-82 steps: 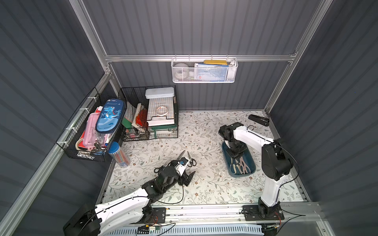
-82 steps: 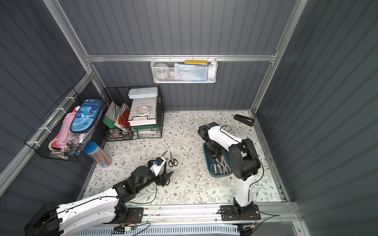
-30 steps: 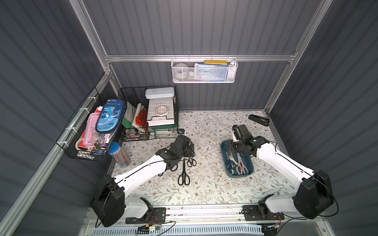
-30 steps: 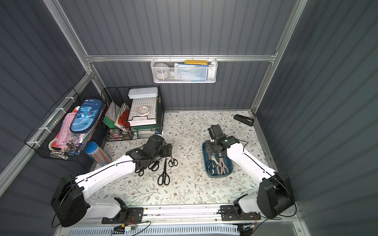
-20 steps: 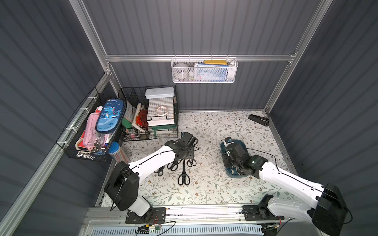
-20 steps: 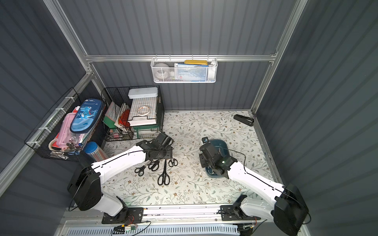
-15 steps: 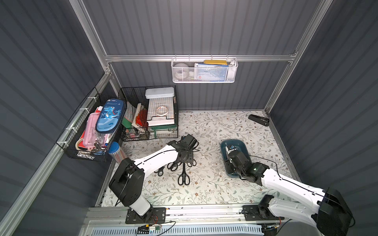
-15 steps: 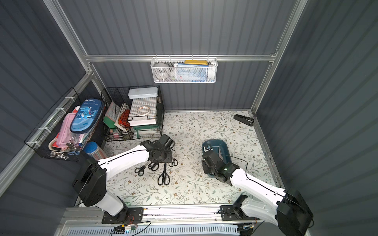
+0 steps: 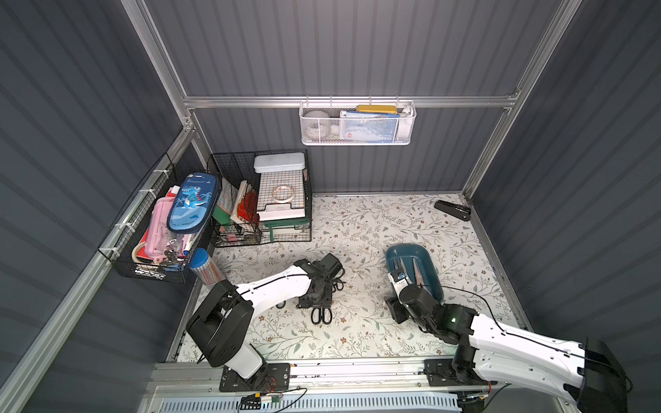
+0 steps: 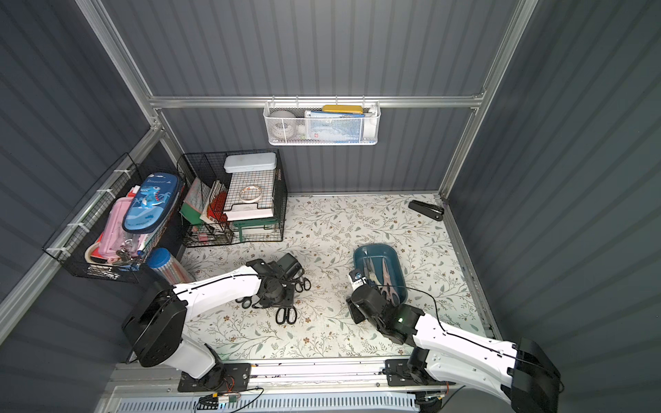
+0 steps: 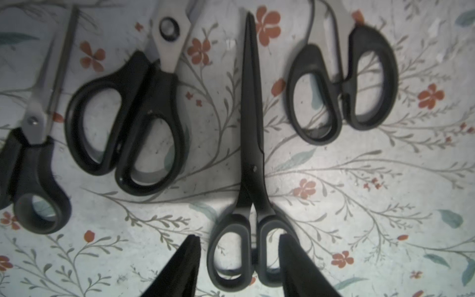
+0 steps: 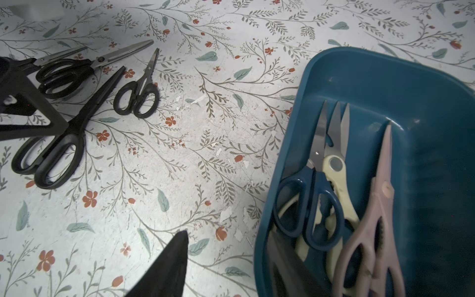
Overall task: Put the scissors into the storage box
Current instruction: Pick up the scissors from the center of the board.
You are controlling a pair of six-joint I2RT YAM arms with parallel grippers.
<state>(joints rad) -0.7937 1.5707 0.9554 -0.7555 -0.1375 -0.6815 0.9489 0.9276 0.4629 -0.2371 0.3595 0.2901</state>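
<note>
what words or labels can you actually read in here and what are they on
"Dinosaur": on the blue pencil case in the black wire basket on the side wall.
Print on the packets in the white mesh basket: too small to read.
Black scissors in the left wrist view: no marks readable.

The storage box (image 9: 427,254) sits on the table (image 9: 361,229). Inside it three pairs of scissors (image 12: 336,167) lie lengthwise, two overlapping by its left wall, the third just right of them. Well left of the box, four more pairs (image 11: 252,102) lie side by side on the table. Behind and left of the box stands a wire basket (image 9: 229,168); behind and right, the folded tool (image 9: 452,211). A mesh basket (image 9: 357,136) hangs on the wall behind it.
</note>
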